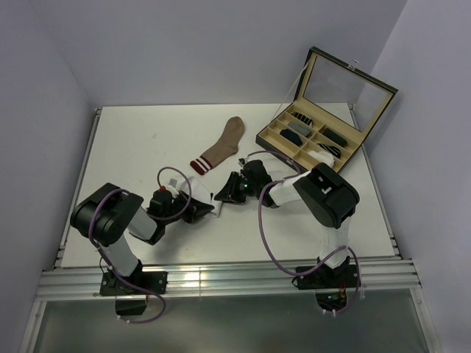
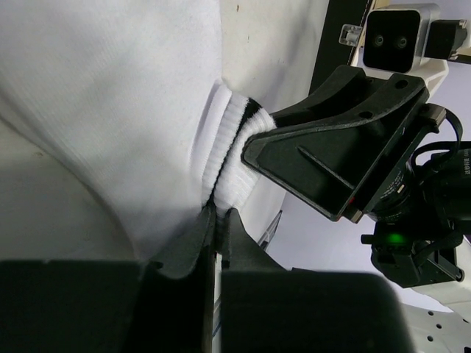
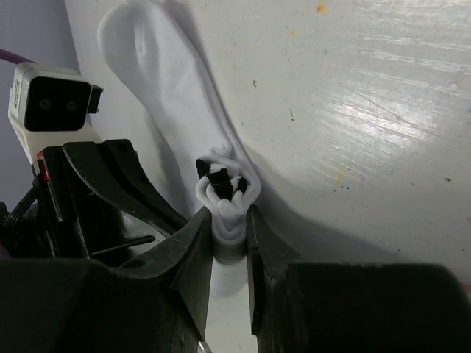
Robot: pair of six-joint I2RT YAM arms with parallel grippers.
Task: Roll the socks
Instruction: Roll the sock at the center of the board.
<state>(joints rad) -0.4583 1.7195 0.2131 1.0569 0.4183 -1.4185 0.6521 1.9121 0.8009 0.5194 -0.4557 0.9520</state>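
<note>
White sock (image 3: 158, 66) lies on the desk (image 1: 125, 140) between the two arms. Its striped cuff is bunched and pinched between the jaws of the right tool (image 3: 229, 224). The left tool (image 2: 218, 217), just beside, is pressed together, empty, close to the same sock. Tan sock (image 1: 223, 145) lies flat farther back, apart from both tools. Open compartment case (image 1: 309, 140) stands at far right.

One white sock (image 3: 165, 84) and one tan-brown sock (image 1: 225, 145), two in all, are lying on one table (image 1: 132, 140). Two robot arms, the left arm (image 1: 110, 219) and the right arm (image 1: 325, 195), are reaching over it. One open case (image 1: 266, 140) is showing six small sock rolls (image 1: 302, 118).
</note>
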